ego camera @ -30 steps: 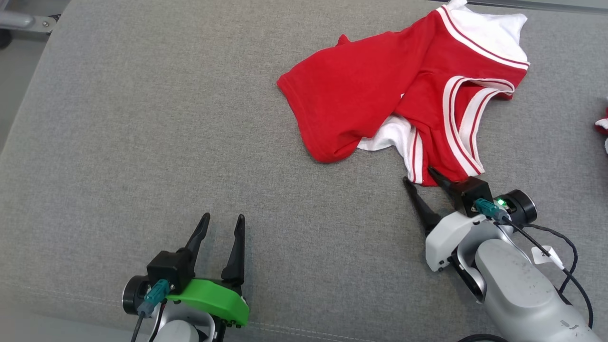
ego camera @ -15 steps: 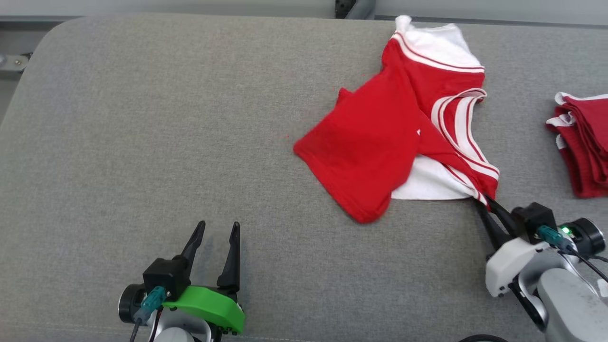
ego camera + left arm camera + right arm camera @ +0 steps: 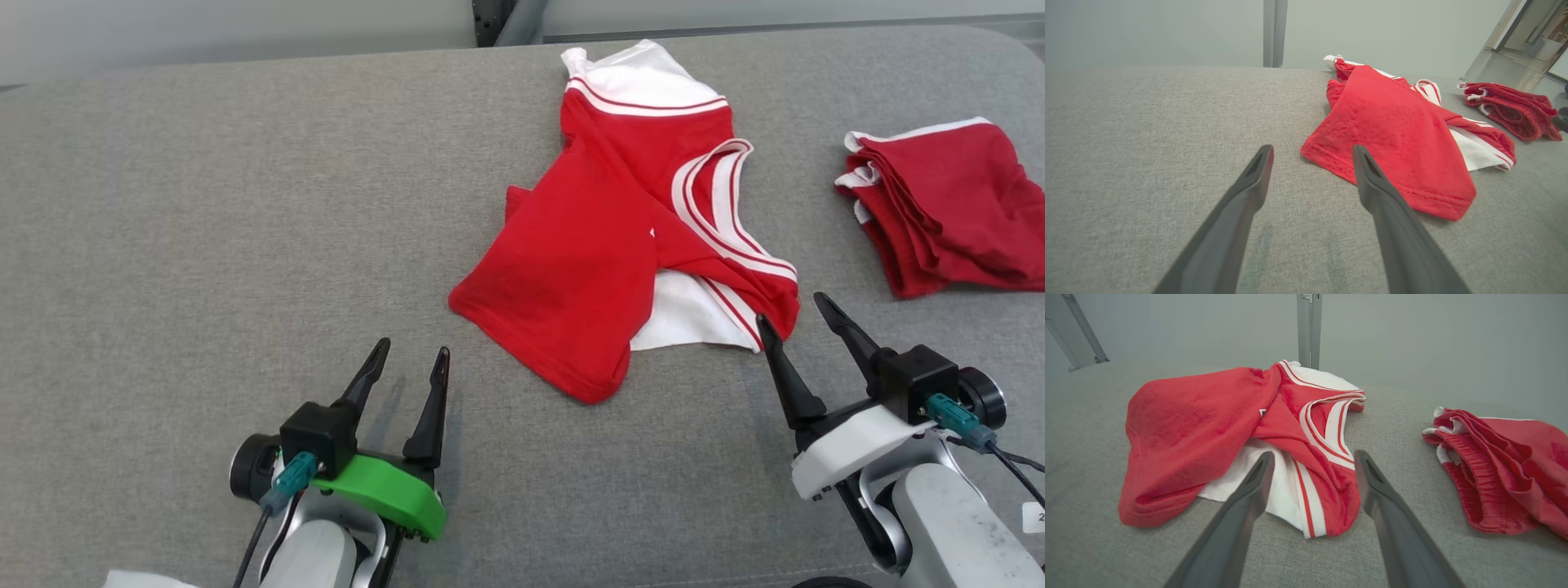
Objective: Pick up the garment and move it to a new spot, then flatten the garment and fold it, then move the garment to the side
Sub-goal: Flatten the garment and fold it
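Right hand (image 3: 789, 309) wide open, seemingly just off garment (image 3: 571, 269).

A small white tag (image 3: 1034, 518) beside the right forearm (image 3: 951, 531) bears a partly cut-off "2"

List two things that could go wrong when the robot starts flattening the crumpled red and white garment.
1. The garment lies bunched, with red cloth folded over white. The open right gripper at its near corner may pinch several layers, so it might not spread.
2. A folded red pile lies close on the right. Spreading the garment could knock or cover it.
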You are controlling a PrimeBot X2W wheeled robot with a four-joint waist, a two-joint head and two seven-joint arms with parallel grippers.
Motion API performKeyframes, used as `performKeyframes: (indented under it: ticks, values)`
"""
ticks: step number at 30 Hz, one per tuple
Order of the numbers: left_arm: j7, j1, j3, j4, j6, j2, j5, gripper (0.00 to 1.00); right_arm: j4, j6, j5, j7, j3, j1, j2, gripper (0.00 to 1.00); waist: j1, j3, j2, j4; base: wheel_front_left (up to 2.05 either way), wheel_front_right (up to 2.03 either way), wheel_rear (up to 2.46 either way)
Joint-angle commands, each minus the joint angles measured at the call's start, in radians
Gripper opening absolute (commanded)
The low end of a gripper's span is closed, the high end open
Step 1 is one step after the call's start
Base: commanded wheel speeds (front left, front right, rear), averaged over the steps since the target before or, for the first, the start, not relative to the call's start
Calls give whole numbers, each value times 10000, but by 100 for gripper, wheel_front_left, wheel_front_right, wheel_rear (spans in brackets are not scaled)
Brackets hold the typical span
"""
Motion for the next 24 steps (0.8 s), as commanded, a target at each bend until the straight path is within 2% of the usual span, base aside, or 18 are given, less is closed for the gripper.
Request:
performKeyframes:
  ticks: [1,5,10,21,22,23,24]
  values:
    - [2,-314,-22,133,-44,31,130,100,-128,-9,0,-2,-76,29,123,100,0,458,0,-601,0,0,0]
    - [1,-1252,203,1048,-37,37,206,100,-409,-9,-131,-3,-96,-167,615,100,0,972,0,-1361,0,0,0]
    - [1,-1917,644,1996,-128,38,517,100,-453,-9,-185,-3,-149,-254,922,100,0,1306,0,-1932,0,0,0]
    - [9,-2269,1232,2564,-269,50,976,100,-507,-7,-204,-3,-380,-286,1049,100,0,1547,0,-2126,0,0,0]
    - [10,-2248,1266,2561,-276,48,1013,80,-514,-7,-204,-3,-389,-318,1048,100,0,1564,0,-2105,0,0,0]
    - [10,-2229,1291,2549,-282,47,1054,27,-535,-7,-206,-3,-381,-353,1041,100,0,1587,0,-2079,0,0,0]
    - [10,-2229,1289,2473,-282,46,1095,0,-553,-7,-205,-3,-395,-371,1040,100,0,1606,0,-2052,0,0,0]
